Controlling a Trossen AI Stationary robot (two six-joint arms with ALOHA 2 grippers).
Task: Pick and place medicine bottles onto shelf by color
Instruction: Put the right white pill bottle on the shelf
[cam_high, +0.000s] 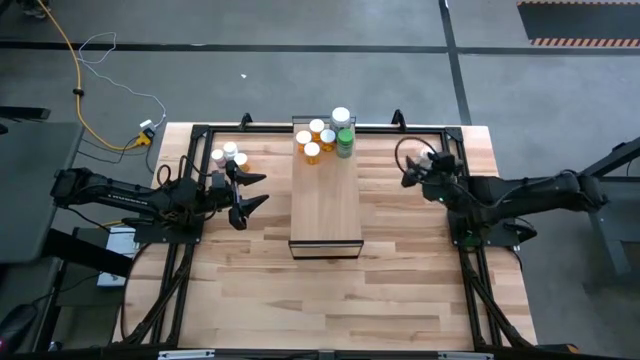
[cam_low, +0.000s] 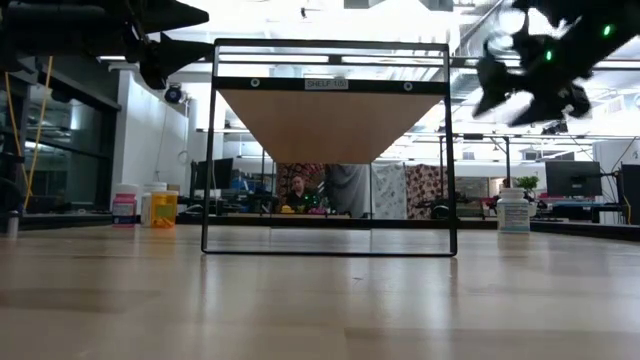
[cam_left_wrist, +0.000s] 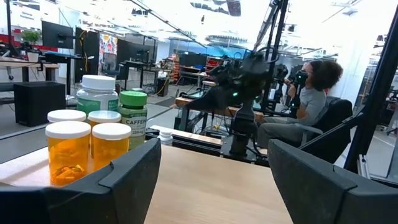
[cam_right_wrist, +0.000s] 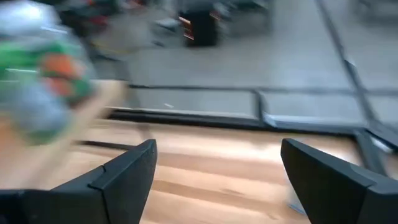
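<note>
butcher-block table (cam_high: 400, 290), bottles (cam_high: 325, 133) on shelf (cam_high: 325, 205)

A robotics lab in a large open-plan industrial hall: a butcher-block table (cam_high: 400, 260) in a black metal frame stands on a bare grey concrete floor (cam_high: 300, 60), where a yellow cable (cam_high: 75, 75) trails far from a hazard-striped mat (cam_high: 578, 42). Beyond the table, under bright ceiling lights, stretch rows of workbenches with monitors (cam_left_wrist: 57, 34), while a seated person (cam_left_wrist: 308, 102) faces another dark robot arm (cam_left_wrist: 239, 84) on a neighbouring rig.
</note>
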